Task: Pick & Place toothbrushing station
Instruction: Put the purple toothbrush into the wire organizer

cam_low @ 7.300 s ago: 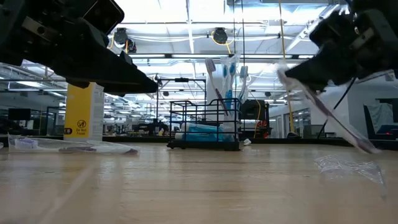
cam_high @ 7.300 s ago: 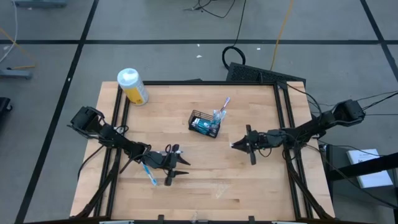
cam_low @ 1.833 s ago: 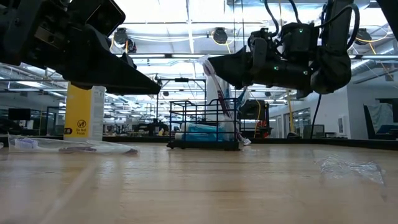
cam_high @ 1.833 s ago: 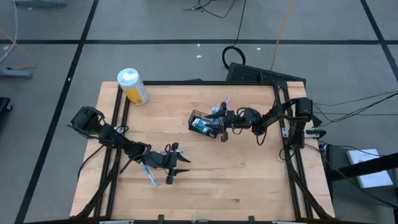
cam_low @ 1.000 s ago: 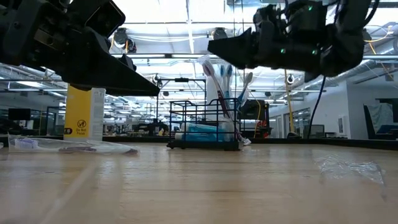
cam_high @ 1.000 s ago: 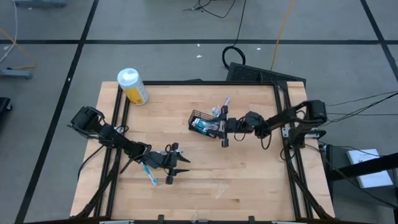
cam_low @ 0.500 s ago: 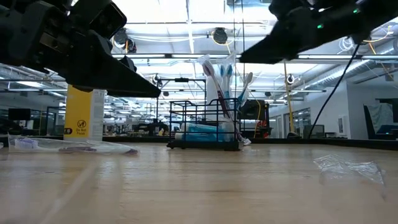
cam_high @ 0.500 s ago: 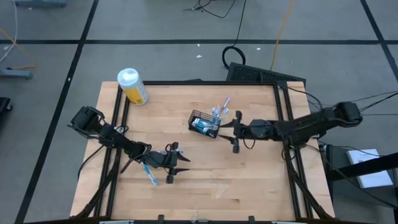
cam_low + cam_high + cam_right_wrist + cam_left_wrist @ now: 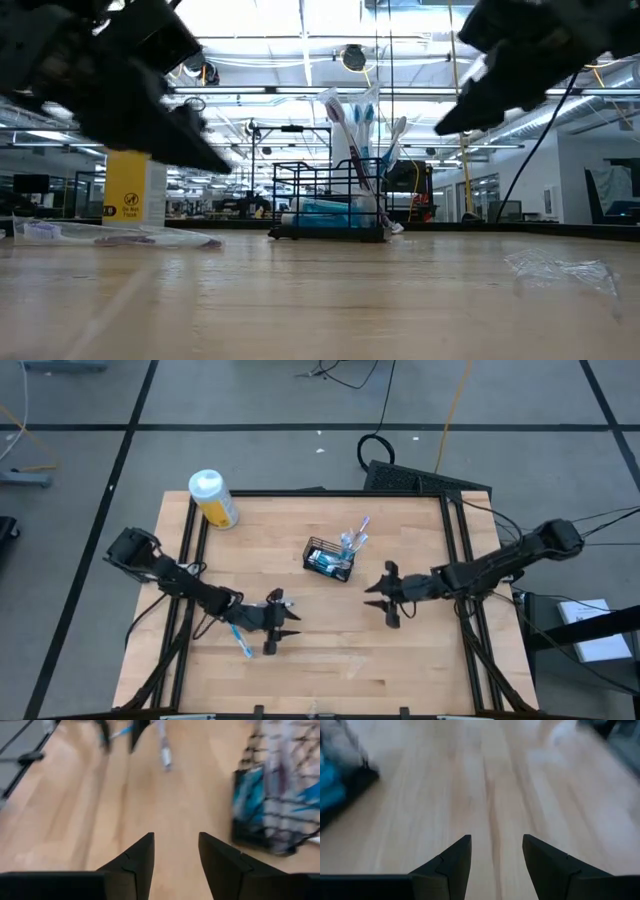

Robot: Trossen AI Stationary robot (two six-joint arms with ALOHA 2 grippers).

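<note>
Left gripper (image 9: 272, 628) sits low over the front-left of the table (image 9: 330, 650), fingers spread, holding nothing. 2 loose toothbrushes lie on the wood just beside it, one toward the left, one toward the back.

Basket (image 9: 329, 559) is mid-table, slightly toward the back, with toothbrushes (image 9: 354, 538) standing in its right end and teal tubes (image 9: 324, 560) lying inside.

Right gripper (image 9: 385, 593) is just to the right and front of the basket, clear of it, fingers apart and empty.

Risk: the loose brushes are thin and flat on the wood, so a shallow grasp would likely slip off or skid them. The right arm is close to the light basket; a careless swing could tip it.

Surface is pale butcher-block wood, with a yellow bottle (image 9: 213, 498) at the back-left corner and clear wrapper scraps (image 9: 556, 268). Beyond: grey floor, cables, bright ceiling lights.
</note>
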